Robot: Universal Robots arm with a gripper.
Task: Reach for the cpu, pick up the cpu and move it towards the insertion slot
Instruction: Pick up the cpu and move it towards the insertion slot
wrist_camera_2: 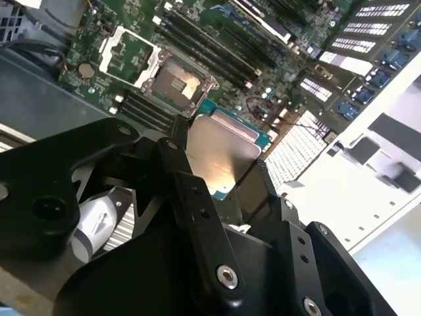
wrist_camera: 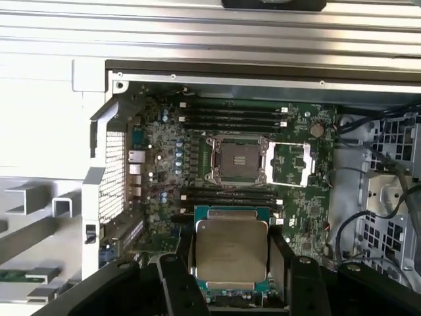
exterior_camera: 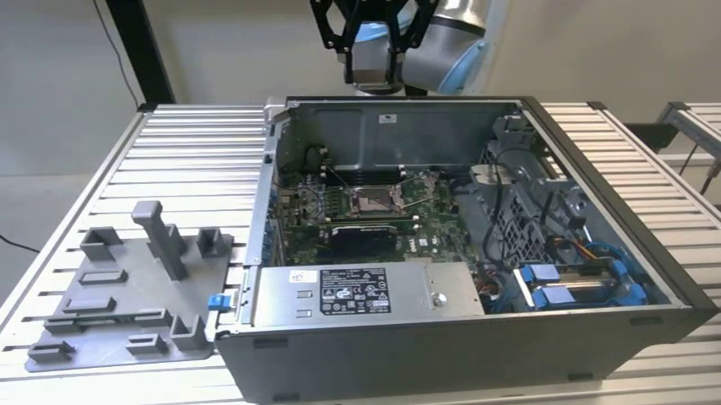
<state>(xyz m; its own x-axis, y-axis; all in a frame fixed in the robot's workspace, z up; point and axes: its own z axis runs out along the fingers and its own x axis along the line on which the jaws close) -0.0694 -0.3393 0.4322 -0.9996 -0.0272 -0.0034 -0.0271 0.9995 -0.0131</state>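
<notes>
Cpu [wrist_camera: 231,249] betw. pincer [wrist_camera: 233,271] fingers [wrist_camera: 176,289]

I note the flat square cpu [wrist_camera: 231,253]: dull silver top, teal-green rim; the gripper [wrist_camera: 231,270] is matte black. The square insertion slot [wrist_camera: 237,160] shows a shiny silver frame and brownish-grey centre on a speckled green circuit board [wrist_camera: 158,164]; the moulded plastic tray [exterior_camera: 113,304] is plain grey.
</notes>
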